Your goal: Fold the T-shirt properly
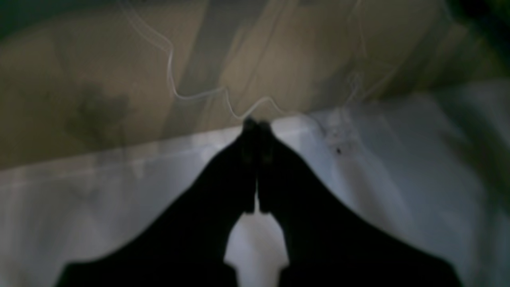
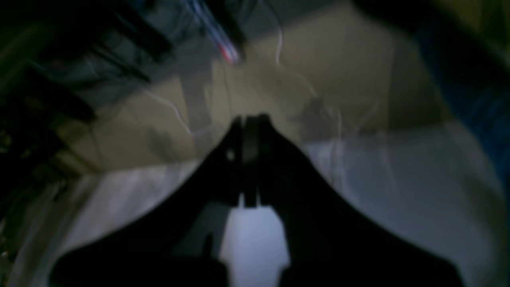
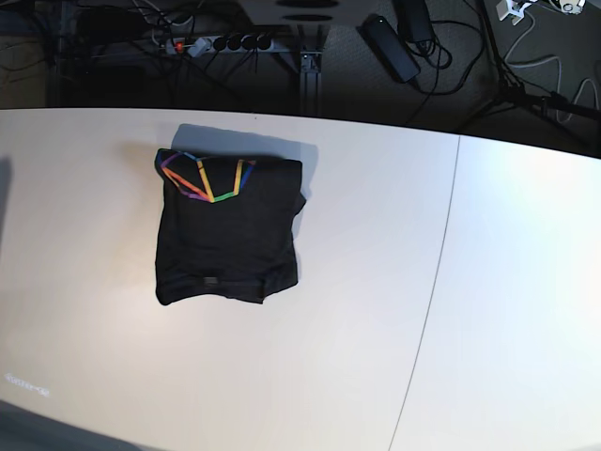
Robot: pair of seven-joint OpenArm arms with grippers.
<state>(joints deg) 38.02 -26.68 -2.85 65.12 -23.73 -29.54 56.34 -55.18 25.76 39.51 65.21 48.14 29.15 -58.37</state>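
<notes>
The black T-shirt (image 3: 230, 240) lies folded into a rough rectangle on the white table (image 3: 376, 348), left of centre in the base view. Part of its rainbow line print (image 3: 208, 178) shows at the far edge. Neither arm shows in the base view. In the left wrist view my left gripper (image 1: 257, 126) is shut and empty, over the table edge (image 1: 119, 159). In the right wrist view my right gripper (image 2: 251, 119) is shut and empty, also over a table edge (image 2: 131, 175). The shirt shows in neither wrist view. Both wrist views are blurred.
A seam (image 3: 441, 254) runs across the table right of the shirt. Behind the table lie a power strip (image 3: 221, 43), a black adapter (image 3: 390, 47) and several cables on the dark floor. The wrist views show brown floor (image 1: 99, 79) with thin white cables (image 1: 171, 75).
</notes>
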